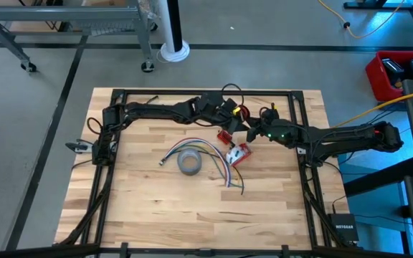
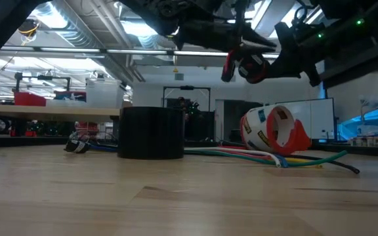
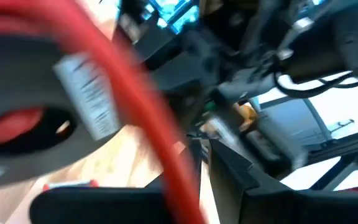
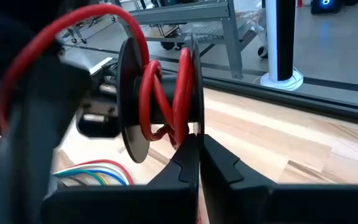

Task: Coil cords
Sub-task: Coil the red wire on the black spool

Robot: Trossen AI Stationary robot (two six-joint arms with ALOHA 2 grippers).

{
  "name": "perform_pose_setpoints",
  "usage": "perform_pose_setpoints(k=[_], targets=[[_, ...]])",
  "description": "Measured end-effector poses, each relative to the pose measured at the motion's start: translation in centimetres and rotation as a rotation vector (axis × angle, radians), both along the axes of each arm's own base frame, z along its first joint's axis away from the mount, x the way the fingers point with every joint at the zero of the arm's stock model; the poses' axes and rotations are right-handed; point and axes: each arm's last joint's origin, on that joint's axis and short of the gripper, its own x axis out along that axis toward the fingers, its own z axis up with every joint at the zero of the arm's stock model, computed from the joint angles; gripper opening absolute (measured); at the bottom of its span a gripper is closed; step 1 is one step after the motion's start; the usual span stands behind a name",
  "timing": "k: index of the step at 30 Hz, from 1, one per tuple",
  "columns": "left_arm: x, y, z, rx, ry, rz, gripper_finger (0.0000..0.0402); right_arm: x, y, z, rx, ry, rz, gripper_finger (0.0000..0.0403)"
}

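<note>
Reaching in from the left edge of the tabletop (image 1: 156,208): the left arm (image 1: 156,111), stretched toward the middle at the far side. Below it, lying flat: a bundle of coloured wires (image 2: 241,154), curving around a grey tape roll (image 1: 190,163). Seen from above as a grey ring; from the low camera as a dark drum standing on its flat side.

At mid-table, raised clear of the wood: the left gripper (image 3: 194,193), fingers closed almost to touching on the red wire (image 4: 182,87), which passes between them. Blurred in that wrist camera, so read with some doubt.

Just beside it, a black spool (image 4: 132,99), also in the air. Wound with a few loose turns of the red wire; a further loop arching up and over toward the left gripper. Discs upright, long axis level. Clear only from the right wrist camera; from above, mostly hidden by the arms.

Underneath, on the wood: a red-and-white tape dispenser (image 2: 274,130), tipped on its side.

Next, the right gripper (image 4: 199,146), fingers (image 4: 225,168) closed tight, pinching the lower rim of one spool disc. Behind it, the right arm (image 1: 350,136), coming from the right edge.

Far right, off the tabletop: a red bin (image 1: 378,72) with dark items inside, visible only from above.
</note>
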Motion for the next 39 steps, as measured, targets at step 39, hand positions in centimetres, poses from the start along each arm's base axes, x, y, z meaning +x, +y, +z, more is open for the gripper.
perform_pose_setpoints(k=[39], targets=[[-2.1, 1.1, -3.0, 0.142, 0.347, -0.119, 0.0111, -0.2, 0.0, -0.4, 0.003, 0.044, -0.005, 0.0003]])
